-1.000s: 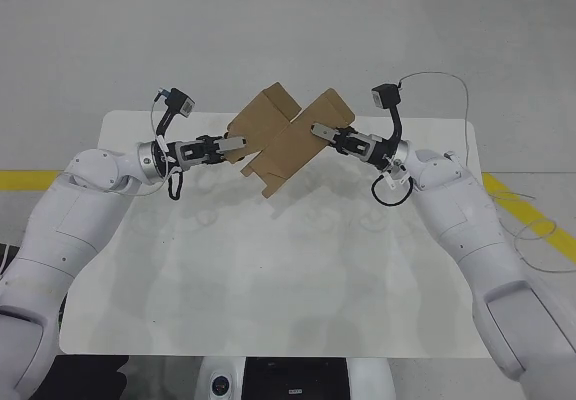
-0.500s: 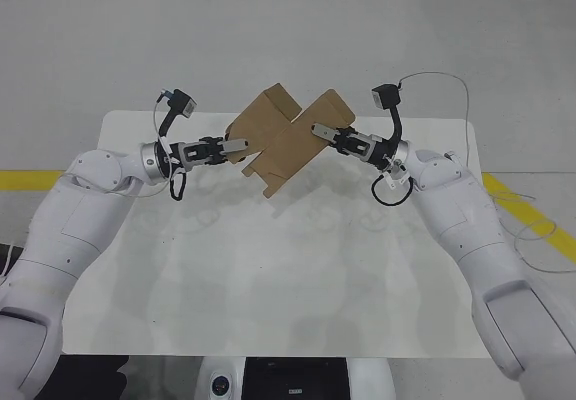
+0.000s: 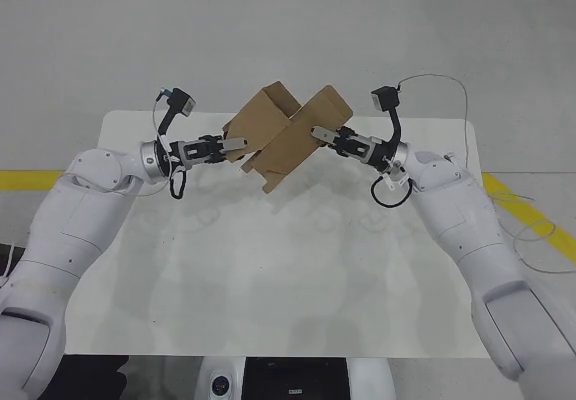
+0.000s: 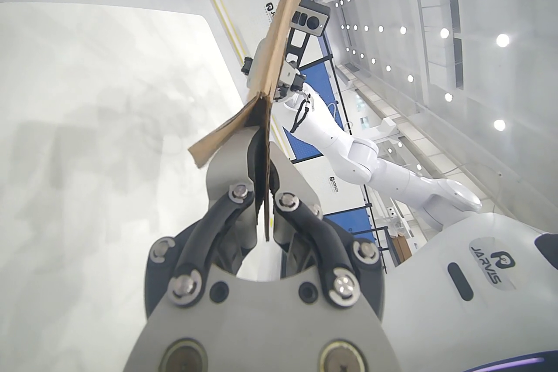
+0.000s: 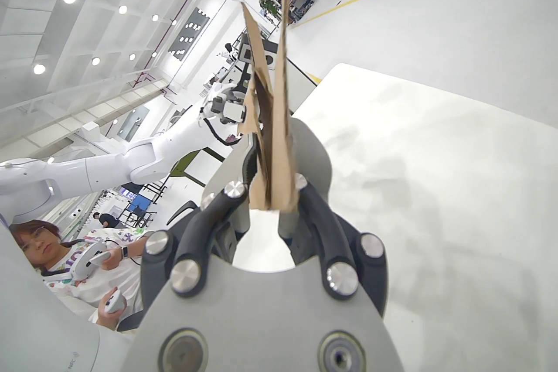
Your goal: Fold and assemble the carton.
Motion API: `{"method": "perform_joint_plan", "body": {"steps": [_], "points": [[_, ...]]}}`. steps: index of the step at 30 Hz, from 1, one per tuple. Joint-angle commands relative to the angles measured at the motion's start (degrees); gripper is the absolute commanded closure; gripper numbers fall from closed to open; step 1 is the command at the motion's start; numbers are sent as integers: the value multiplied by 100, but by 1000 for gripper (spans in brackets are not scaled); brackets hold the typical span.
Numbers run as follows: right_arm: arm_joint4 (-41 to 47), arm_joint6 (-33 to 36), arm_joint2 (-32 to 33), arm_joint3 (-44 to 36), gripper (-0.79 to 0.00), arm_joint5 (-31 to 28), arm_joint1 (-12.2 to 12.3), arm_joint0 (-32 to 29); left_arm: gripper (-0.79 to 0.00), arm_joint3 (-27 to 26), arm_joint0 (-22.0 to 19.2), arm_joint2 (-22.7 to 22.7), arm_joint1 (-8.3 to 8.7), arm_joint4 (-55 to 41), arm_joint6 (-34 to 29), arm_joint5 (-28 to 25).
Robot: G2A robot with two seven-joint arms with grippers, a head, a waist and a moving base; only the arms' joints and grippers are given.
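Carton (image 3: 286,135) up in the air, hanging over the far side of the table (image 3: 268,300), strung between both arms and touching nothing else. Left gripper (image 3: 230,146) is clamped on a panel edge at its end. Its wrist view shows a single sheet pinched tight between the jaws, with a flap bending away just beyond them. Right gripper (image 3: 318,132) is clamped on the opposite end, and there it looks like two layers of cardboard squeezed together, fanning apart farther out. From above, the brown panels cross each other like a half-opened sleeve, not flat and not yet square.

So the step in hand, as I read it, is opening that sleeve into a box shape. To do it well, both grips need to be firm, because a slip at either end drops the lot. The wrists want to turn against each other along the creases rather than pull outward, since pulling risks tearing the board or yanking it out of the thinner left-hand pinch. Slow and even, letting the folds give. Once the walls stand square, the table below looks the safest place to tuck the flaps.
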Motion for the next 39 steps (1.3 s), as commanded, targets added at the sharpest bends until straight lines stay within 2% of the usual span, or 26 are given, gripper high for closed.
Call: {"method": "perform_joint_plan", "body": {"steps": [1, 5, 10, 17, 20, 25, 28, 32, 39], "points": [[-113, 0, 38, 20, -785, 0, 62, 26, 0, 0, -13, -51, 4, 65, -68, -66], [-439, 0, 169, -34, -785, 0, 260, 57, 0, 5, -72, -125, 17, 359, -250, -280], [-696, 1, 55, -785, -785, 0, 563, -70, 0, -71, -135, -151, 36, 782, -404, -504], [-292, 2, -718, -1789, -785, 0, 1005, -23, 0, -399, -74, -72, 146, 1381, -237, -672], [-173, 2, -1022, -1851, -785, 0, 1200, 175, 0, -452, -52, -33, 192, 1504, -169, -739], [-539, 63, -1376, -1475, -785, 62, 1497, 577, 0, -456, -59, 15, 242, 1560, -74, -834], [-506, 69, -1432, -1455, -785, 69, 1618, 670, 0, -448, -73, 29, 262, 1538, -29, -879], [-77, 1, -1537, -1944, -785, 0, 1737, 607, 0, -497, -83, 61, 291, 1528, 13, -921], [312, 2, -2246, -2626, -785, 0, 1872, 799, 0, -610, -63, 157, 347, 1536, 48, -956]]}}
